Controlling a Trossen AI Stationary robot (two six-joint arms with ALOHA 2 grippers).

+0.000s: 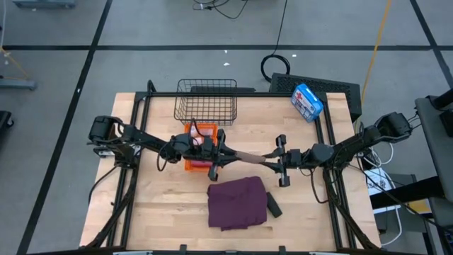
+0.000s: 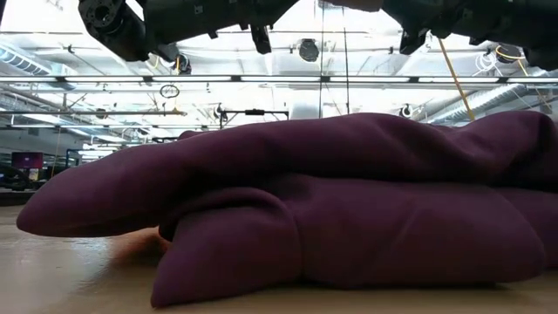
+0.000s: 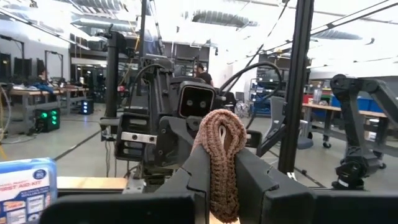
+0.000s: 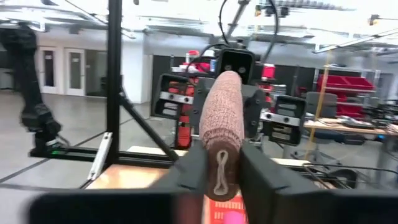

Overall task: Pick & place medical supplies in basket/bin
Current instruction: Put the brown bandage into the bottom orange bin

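Note:
The brown roll [image 1: 249, 155] hangs in the air as a long strip between my two grippers, above the table and beside the orange bin [image 1: 200, 146]. My left gripper [image 1: 225, 151] is shut on its left end and my right gripper [image 1: 274, 161] on its right end. The purple-maroon cloth [image 1: 237, 202] lies crumpled flat on the table nearer the front edge, and it fills the low view [image 2: 349, 209]. The black roll [image 1: 273, 205] lies against the cloth's right edge. The black wire basket [image 1: 207, 100] stands behind the bin. I cannot make out the vials. My left gripper [image 3: 224, 183] pinches the looped end of the brown roll [image 3: 222, 134] between its two fingers, coming level from the table's left, along the strip. The roll is lifted clear of the table. My right gripper [image 4: 222, 174] pinches the other end of the brown roll [image 4: 221, 134] between its two fingers, coming level from the table's right. The strip [image 4: 221, 99] runs straight ahead from the fingers toward the left gripper, clear of the table.
A blue-and-white first-aid box [image 1: 307, 101] sits at the table's far right corner, also in the left wrist view [image 3: 25, 183]. Black frame posts [image 3: 295, 87] stand around the table. Bare wood [image 1: 159, 205] lies left of the cloth.

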